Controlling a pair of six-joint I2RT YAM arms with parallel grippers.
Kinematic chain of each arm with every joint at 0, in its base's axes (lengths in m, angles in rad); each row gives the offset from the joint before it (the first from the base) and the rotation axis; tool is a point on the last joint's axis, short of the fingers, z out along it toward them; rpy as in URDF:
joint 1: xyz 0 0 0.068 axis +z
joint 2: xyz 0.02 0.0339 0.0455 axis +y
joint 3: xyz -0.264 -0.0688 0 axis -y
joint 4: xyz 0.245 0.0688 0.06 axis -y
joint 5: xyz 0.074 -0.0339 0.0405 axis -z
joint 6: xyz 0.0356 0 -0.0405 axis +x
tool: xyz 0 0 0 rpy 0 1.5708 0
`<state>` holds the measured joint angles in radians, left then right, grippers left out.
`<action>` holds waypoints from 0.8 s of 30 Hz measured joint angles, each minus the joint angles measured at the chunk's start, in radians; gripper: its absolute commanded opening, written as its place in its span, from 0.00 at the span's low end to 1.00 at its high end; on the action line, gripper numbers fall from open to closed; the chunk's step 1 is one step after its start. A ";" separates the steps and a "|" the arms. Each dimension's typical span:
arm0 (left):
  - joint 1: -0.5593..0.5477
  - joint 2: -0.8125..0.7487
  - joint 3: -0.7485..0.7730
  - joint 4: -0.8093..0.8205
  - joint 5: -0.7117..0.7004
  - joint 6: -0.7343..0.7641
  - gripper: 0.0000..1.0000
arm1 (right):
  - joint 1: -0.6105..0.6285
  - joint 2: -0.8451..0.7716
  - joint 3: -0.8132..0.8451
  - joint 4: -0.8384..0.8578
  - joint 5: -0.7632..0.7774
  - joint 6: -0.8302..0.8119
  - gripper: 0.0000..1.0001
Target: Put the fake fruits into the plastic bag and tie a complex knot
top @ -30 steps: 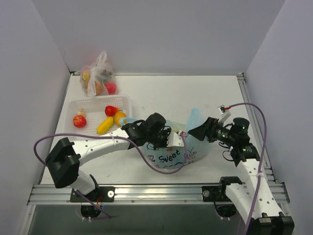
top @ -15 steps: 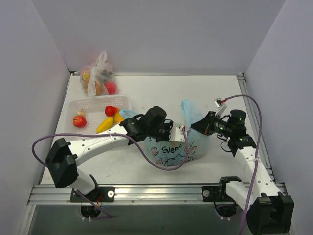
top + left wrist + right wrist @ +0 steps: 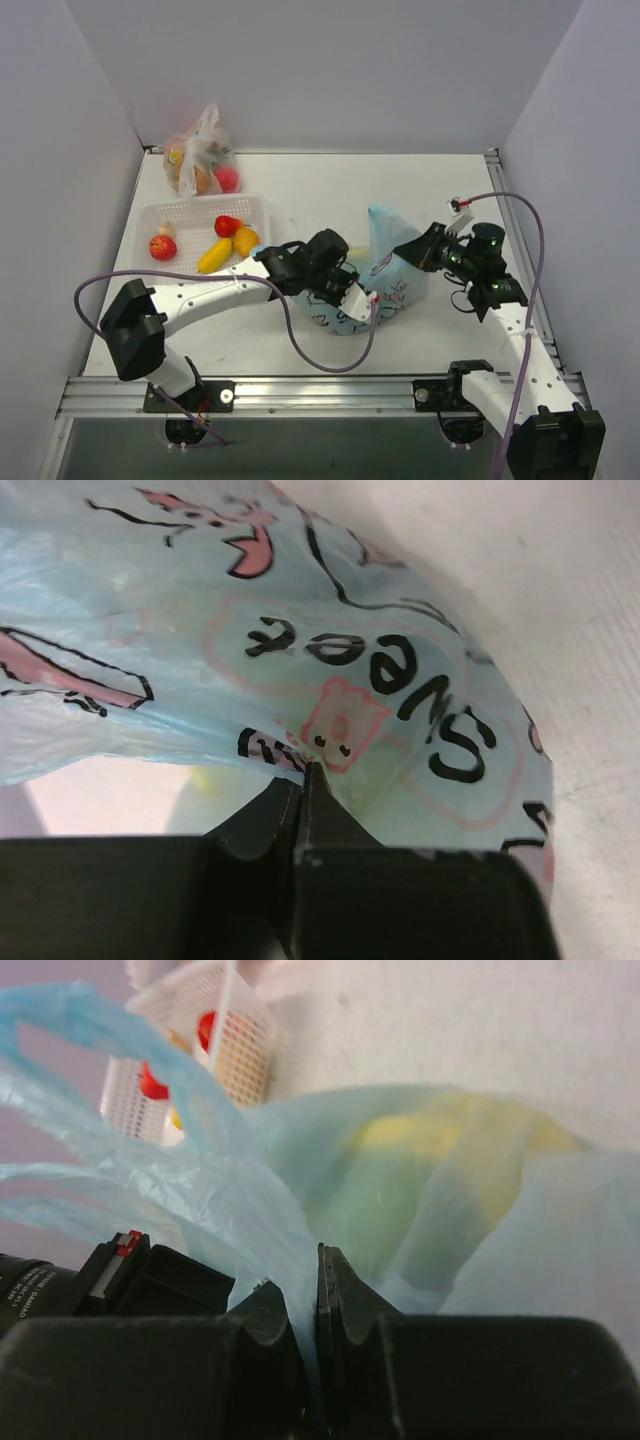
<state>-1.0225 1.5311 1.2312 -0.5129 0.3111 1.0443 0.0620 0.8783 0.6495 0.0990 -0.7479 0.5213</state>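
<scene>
1. Our left end effector (image 3: 303, 780) is closed, pinching the printed side of the plastic bag (image 3: 200, 630). The right end effector (image 3: 305, 1280) is closed on a fold of its thin film.
2. The bag lies on the tabletop (image 3: 320, 190) between both arms, with yellow-green fake fruits (image 3: 430, 1135) inside.
3. We judge the film can slip out or tear if the arms pull apart too hard; then fruits may roll out.

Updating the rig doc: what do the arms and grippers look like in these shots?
Both arms have white links and black joint housings. A purple cable loops along the left arm, another along the right arm, ending at a small white-and-red connector. The left gripper and right gripper have matte black fingers with tapered, notched tips.
</scene>
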 measured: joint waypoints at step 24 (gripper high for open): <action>0.297 -0.614 0.003 -0.011 0.242 -0.508 0.79 | 0.042 0.040 -0.077 -0.163 0.113 -0.179 0.00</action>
<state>-0.7258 0.9169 1.2346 -0.5240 0.5529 0.5365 0.1040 0.9188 0.5720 -0.0643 -0.6350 0.3420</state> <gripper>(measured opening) 0.777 0.030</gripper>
